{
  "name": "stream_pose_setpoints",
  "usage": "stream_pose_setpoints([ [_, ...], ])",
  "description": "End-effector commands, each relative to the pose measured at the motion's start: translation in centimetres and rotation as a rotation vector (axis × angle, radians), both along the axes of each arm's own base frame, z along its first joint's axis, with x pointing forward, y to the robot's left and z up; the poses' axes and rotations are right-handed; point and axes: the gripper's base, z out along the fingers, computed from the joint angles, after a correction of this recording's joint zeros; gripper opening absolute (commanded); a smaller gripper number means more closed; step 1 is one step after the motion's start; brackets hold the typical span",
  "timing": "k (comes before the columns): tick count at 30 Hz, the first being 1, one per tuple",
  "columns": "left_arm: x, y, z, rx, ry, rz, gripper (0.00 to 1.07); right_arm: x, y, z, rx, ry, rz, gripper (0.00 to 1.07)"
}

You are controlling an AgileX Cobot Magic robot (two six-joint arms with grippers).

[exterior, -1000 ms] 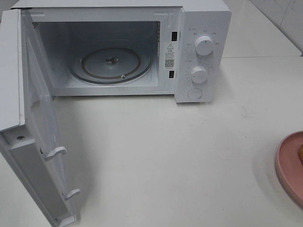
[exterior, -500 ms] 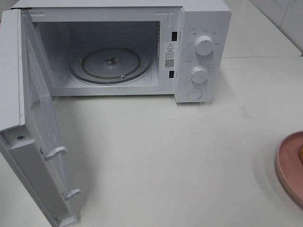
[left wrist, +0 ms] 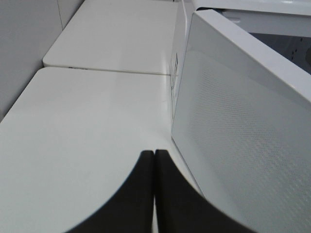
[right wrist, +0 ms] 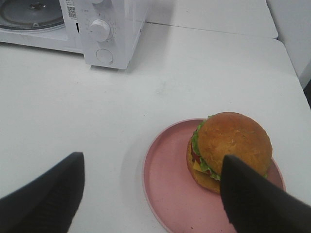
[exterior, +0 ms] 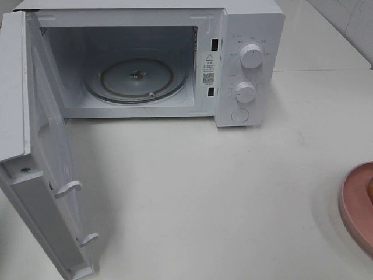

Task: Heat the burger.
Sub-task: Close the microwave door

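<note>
Left claw [left wrist: 154, 160] shut, empty | right claw [right wrist: 150, 189] open, empty | one burger [right wrist: 228, 148]

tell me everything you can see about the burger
The burger has a golden-brown domed bun on top, green lettuce frilling out at its side, with yellow cheese and a bit of red beneath. It sits upright and whole on a pink plate, off-centre toward one edge of it. In the right wrist view one finger of the open right tool overlaps its edge; whether it touches is unclear. In the high view only a sliver shows at the right border.
</note>
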Motion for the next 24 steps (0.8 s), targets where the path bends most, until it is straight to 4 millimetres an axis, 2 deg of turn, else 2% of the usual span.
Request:
stream_pose_setpoints([
  [1, 1.0, 0.0, -1.3, 0.01, -0.118, 0.0, 0.0, -0.3, 0.0, 0.0, 0.001, -0.032, -0.009, 0.76],
  [6, 2.0, 0.0, -2.8, 0.015, -0.143, 0.002, 0.0, -0.3, 0.0, 0.0, 0.001, -0.032, -0.009, 0.76],
  [16, 4.7, -0.3, -4.0, 0.019, -0.147, -0.03, 0.0, -0.3, 0.0, 0.0, 0.001, -0.032, -0.009, 0.76],
  [24, 6.6, -1.5, -5.1, -0.042, -0.14, -0.147, 0.0, -0.3, 0.0, 0.0, 0.001, -0.032, -0.009, 0.76],
])
